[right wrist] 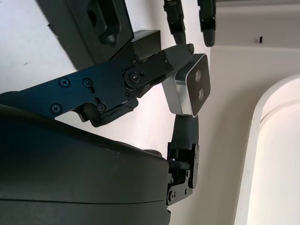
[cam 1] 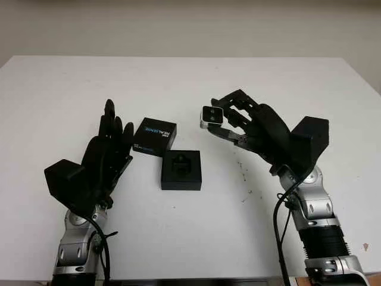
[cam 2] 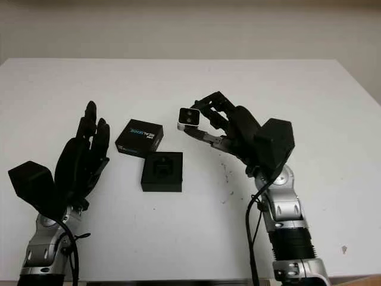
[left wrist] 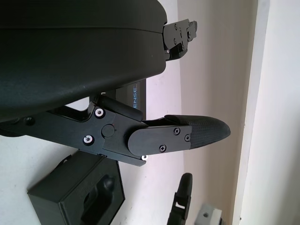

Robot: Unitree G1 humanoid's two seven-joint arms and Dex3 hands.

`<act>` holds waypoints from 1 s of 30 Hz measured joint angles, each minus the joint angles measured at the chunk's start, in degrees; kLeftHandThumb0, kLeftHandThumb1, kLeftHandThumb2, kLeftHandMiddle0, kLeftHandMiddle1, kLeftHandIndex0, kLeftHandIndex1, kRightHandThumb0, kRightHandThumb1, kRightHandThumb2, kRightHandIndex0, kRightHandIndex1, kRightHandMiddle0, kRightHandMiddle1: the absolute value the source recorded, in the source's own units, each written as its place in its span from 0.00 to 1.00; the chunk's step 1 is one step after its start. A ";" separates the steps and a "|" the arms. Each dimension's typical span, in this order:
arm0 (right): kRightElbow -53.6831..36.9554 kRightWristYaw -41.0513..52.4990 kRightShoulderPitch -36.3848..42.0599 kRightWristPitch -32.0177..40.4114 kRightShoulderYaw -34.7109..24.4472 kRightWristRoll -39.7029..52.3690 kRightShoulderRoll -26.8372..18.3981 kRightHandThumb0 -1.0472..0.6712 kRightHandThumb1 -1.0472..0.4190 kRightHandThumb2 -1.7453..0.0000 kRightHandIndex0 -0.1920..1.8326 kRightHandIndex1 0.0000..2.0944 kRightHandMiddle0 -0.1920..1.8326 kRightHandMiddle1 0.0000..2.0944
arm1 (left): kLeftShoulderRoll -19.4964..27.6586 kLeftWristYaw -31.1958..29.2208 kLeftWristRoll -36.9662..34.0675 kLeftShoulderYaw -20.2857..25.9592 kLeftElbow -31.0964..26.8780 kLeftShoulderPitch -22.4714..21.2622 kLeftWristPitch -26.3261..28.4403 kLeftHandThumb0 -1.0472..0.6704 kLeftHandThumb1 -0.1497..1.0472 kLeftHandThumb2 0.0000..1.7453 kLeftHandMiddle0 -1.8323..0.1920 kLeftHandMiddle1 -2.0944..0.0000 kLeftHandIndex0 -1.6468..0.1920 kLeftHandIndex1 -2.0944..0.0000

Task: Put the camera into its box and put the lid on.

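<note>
The camera (cam 1: 211, 116) is pinched by the right hand (cam 1: 241, 122) and carried above the table (cam 1: 71, 83), right of and beyond the open box (cam 1: 181, 169), ready for lowering into its recess. The lid (cam 1: 155, 136) lies just beyond the box, touching it. The left hand (cam 1: 110, 149) is open beside the lid, presumably to steady things.

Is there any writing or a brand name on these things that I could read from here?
"REALSENSE": pale blue print on the black lid lying on the table; the first part is faint, so partly a guess.
"ENSE": the end of the same print, in the left wrist view.
A smaller line beside it: too small to read.
Camera in the right hand, box: no text readable.
</note>
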 measured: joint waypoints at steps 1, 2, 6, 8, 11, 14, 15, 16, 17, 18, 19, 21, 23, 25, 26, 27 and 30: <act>0.21 -1.04 0.37 -0.38 0.46 -0.66 0.76 0.39 0.00 0.95 0.20 0.03 0.17 0.87 | 0.00 0.10 0.02 -0.07 -0.19 0.00 0.11 0.19 1.00 0.27 1.00 1.00 1.00 1.00; 0.54 -1.95 0.69 -0.54 0.84 -1.28 1.49 0.39 0.00 0.95 0.20 0.03 0.16 0.87 | 0.00 0.12 0.01 -0.12 -0.43 0.00 0.19 0.19 1.00 0.27 1.00 1.00 1.00 1.00; 2.90 -5.09 2.04 -1.59 2.09 -3.49 4.02 0.37 0.00 0.95 0.19 0.02 0.15 0.87 | -0.01 0.15 -0.06 -0.16 -1.05 0.01 0.48 0.20 1.00 0.26 1.00 1.00 1.00 1.00; 3.53 -5.85 2.80 -1.58 2.69 -4.19 4.87 0.37 0.00 0.95 0.18 0.02 0.14 0.88 | -0.03 0.25 -0.08 -0.17 -1.12 0.10 0.71 0.20 1.00 0.26 1.00 1.00 1.00 1.00; 3.57 -6.37 3.42 -1.57 3.28 -4.54 5.72 0.37 0.00 0.96 0.17 0.01 0.14 0.88 | -0.27 0.31 -0.09 -0.16 -1.13 0.26 0.70 0.20 1.00 0.26 1.00 1.00 1.00 1.00; 3.37 -6.41 4.15 -1.15 3.73 -4.63 6.16 0.37 0.00 0.97 0.16 0.01 0.15 0.87 | -0.65 0.21 -0.16 -0.16 -1.13 0.29 0.67 0.21 1.00 0.27 1.00 1.00 1.00 1.00; 3.29 -6.41 4.45 -0.97 3.82 -4.74 6.25 0.37 0.00 0.97 0.16 0.01 0.15 0.87 | -0.68 0.20 -0.17 -0.16 -1.13 0.29 0.67 0.21 1.00 0.27 1.00 1.00 1.00 1.00; 3.17 -6.43 4.75 -0.79 3.90 -4.88 6.28 0.37 0.00 0.97 0.16 0.01 0.15 0.87 | -0.69 0.19 -0.17 -0.16 -1.12 0.29 0.67 0.21 1.00 0.27 1.00 1.00 1.00 1.00; 3.06 -6.45 5.01 -0.73 3.99 -5.06 6.28 0.37 0.00 0.97 0.16 0.02 0.15 0.87 | -0.70 0.19 -0.17 -0.15 -1.12 0.29 0.67 0.21 1.00 0.27 1.00 1.00 1.00 1.00; 2.91 -6.45 5.25 -0.73 4.10 -5.27 6.28 0.37 0.00 0.97 0.16 0.02 0.16 0.87 | -0.72 0.20 -0.16 -0.15 -1.12 0.29 0.67 0.20 1.00 0.27 1.00 1.00 1.00 1.00; 2.73 -6.44 5.40 -0.73 4.21 -5.40 6.28 0.37 0.00 0.97 0.16 0.02 0.16 0.87 | -0.74 0.21 -0.16 -0.15 -1.12 0.29 0.66 0.20 1.00 0.27 1.00 1.00 1.00 1.00; 1.97 -6.29 5.77 -0.60 4.46 -5.54 6.27 0.37 0.00 0.96 0.16 0.02 0.16 0.87 | -0.76 0.20 -0.16 -0.15 -1.12 0.29 0.64 0.20 1.00 0.27 1.00 1.00 1.00 1.00; 1.21 -6.02 6.07 -0.15 4.78 -5.62 6.26 0.37 0.00 0.96 0.16 0.02 0.16 0.87 | -0.76 0.20 -0.16 -0.15 -1.11 0.29 0.61 0.20 1.00 0.27 1.00 1.00 1.00 1.00; 0.42 -5.42 6.56 0.23 5.02 -5.66 6.24 0.37 0.00 0.96 0.16 0.02 0.16 0.87 | -0.75 0.09 -0.16 -0.13 -1.08 0.29 0.58 0.20 1.00 0.27 1.00 1.00 1.00 1.00; 0.14 -5.00 6.72 0.50 5.05 -5.64 6.21 0.37 0.00 0.96 0.16 0.02 0.16 0.87 | -0.75 0.03 -0.16 -0.14 -1.08 0.29 0.52 0.20 1.00 0.27 1.00 1.00 1.00 1.00; -0.23 -4.51 6.87 0.91 5.08 -5.60 6.12 0.37 0.00 0.96 0.16 0.02 0.16 0.87 | -0.75 0.02 -0.15 -0.14 -1.07 0.29 0.48 0.20 1.00 0.27 1.00 1.00 1.00 1.00; -1.10 -3.31 7.16 2.05 5.28 -5.40 5.80 0.37 0.00 0.96 0.16 0.02 0.16 0.86 | -0.76 0.21 -0.09 -0.14 -1.07 0.29 0.49 0.19 1.00 0.26 1.00 1.00 1.00 1.00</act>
